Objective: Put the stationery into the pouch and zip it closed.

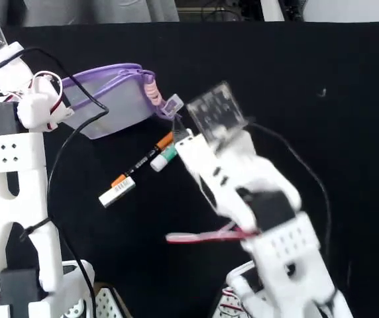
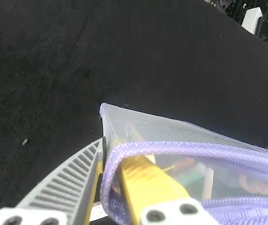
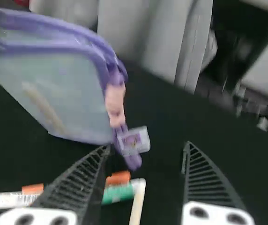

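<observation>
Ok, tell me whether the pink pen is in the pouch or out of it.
Can't tell. No pink pen shows on the black table.

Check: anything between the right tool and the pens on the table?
Partly. The zipper tag of the pouch dangles beside one fingertip of the open right tool, just above the near ends of the pens. Nothing else visible lies between them.
</observation>
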Available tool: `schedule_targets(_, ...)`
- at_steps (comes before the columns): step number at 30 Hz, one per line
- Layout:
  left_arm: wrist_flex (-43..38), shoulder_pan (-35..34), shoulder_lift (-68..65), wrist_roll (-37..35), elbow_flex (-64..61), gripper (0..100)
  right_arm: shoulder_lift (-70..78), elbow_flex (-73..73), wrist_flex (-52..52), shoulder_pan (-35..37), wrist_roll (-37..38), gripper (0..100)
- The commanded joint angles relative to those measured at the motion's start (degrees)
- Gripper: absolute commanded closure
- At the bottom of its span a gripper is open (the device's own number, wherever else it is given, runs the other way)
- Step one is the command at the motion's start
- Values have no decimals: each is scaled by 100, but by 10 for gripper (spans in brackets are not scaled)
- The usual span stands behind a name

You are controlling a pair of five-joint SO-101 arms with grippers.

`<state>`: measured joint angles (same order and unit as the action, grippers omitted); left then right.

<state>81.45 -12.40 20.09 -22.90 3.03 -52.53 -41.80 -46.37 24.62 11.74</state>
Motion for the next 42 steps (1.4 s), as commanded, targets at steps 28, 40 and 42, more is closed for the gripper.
schedule_targets(28, -70, -101, 0, -18, -48, 971, 6281, 1912, 730, -1020, -70, 964)
schedule_targets(40, -70, -101, 0, -18, -48, 971, 5604, 1965, 396, -1556, -79, 986)
schedule_targets(42, -70, -101, 0, -18, -48, 971, 5613, 1868, 440, -1521, -62, 982)
